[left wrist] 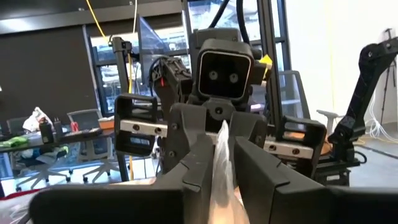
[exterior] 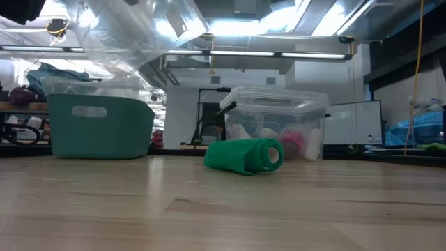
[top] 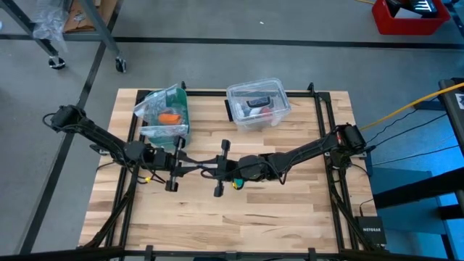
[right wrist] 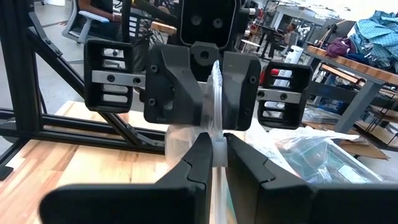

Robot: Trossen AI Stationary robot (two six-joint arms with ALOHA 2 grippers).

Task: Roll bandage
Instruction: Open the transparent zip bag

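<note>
1. Left hand [left wrist: 222, 163]: fingers pressed together on a clear plastic bag [exterior: 132, 31], above the middle of the worktop [exterior: 209, 216].
2. Right hand [right wrist: 214, 155]: directly facing the left, fingertip to fingertip, also clamped on the same film. The bag hangs between them, clear of the wood.
3. Bandage [exterior: 245, 155]: neither hand holds it. It lies on its side on the worktop near the middle, under the right arm and well short of the clear box [exterior: 279, 118]. It is a fat green roll with a loose tail spread on the wood on the side toward the teal tub [exterior: 97, 125].
4. Judgement: both hands are taken up by the bag, so rolling is not under way. The roll looks mostly wound, with the tail left to take in.
5. To do the step well:
   - Free one hand first, then set the bag down well apart from the bandage, toward a side edge, so the film cannot drape over it.
   - Come down on the roll across its width and grip lightly, because the fabric is soft and will squash.
   - Pin the tail flat with the other hand and turn the roll along it, keeping the edges lined up.
6. Risk: the bag may cling to a finger on release. The roll may also trundle toward the box if nudged.
</note>
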